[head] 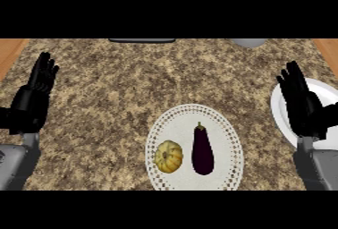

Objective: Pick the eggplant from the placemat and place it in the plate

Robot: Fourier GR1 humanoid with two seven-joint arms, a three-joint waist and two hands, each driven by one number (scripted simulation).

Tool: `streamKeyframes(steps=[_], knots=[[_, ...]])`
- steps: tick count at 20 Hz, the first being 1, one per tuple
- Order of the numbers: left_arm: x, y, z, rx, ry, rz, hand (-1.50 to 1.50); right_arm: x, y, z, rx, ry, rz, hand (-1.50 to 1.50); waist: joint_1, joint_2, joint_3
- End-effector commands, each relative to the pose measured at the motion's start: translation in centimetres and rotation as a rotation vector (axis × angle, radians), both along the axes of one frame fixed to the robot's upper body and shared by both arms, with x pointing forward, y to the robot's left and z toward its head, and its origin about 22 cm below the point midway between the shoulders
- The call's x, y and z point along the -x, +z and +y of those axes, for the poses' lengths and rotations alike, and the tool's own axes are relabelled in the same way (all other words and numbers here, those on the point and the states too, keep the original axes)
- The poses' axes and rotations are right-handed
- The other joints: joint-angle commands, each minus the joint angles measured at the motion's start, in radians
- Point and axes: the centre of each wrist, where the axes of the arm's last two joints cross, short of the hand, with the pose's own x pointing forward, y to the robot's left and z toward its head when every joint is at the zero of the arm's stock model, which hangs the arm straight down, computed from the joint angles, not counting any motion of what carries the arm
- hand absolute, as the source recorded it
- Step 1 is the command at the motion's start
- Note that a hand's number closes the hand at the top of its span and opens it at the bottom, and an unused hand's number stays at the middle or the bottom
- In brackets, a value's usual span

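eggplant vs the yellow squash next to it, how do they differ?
The eggplant is dark purple, the squash yellow. The eggplant is long and slim with its stem pointing away from the robot; the squash is short, rounded and ribbed. The eggplant lies nearer the plate, the squash on its far side. Both lie side by side on the white placemat, untouched by either hand.

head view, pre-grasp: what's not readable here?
- Plate: right part cut off by the view's right edge; part of the inside hidden behind the right hand.
- Dark object and grey object at the counter's far edge: cut by the top band, unidentifiable.
- Placemat: near rim cut by the bottom band.
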Motion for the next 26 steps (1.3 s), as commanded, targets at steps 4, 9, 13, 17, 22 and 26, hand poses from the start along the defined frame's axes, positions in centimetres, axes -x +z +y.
streamKeyframes(steps=[4, 9, 13, 17, 22, 26], knots=[[1.6, -5.0, -2.1, 0.03, 0.051, 0.253, 0.0, -1.5, 2.2, 8.9, -0.027, 0.454, 0.062, 1.5, 0.025, 0.021, 0.012], [4.0, -8.3, -1.8, 0.042, 0.047, 0.434, 0.0, -2.0, 8.6, 4.7, 0.885, 0.479, -0.156, 1.5, 0.043, -0.003, -0.016], [5.2, -9.4, -4.7, 0.083, 0.072, 0.497, 0.0, 2.4, -1.6, 8.9, 0.503, 0.369, -0.077, 1.5, -0.007, 0.013, 0.015], [4.4, -8.6, -5.5, 0.082, 0.087, 0.491, 0.0, 2.8, -3.0, 9.3, 0.079, 0.475, -0.091, -1.5, -0.005, 0.018, 0.016], [5.0, -7.8, -5.9, 0.089, 0.079, 0.488, 0.0, 3.2, -3.8, 7.1, 0.43, 0.764, -0.058, -1.5, 0.0, 0.013, 0.013], [5.5, -8.1, -6.8, 0.076, 0.073, 0.496, 0.0, 1.7, -0.8, 7.1, 0.763, 0.742, -0.07, -1.5, 0.004, 0.011, 0.012]])
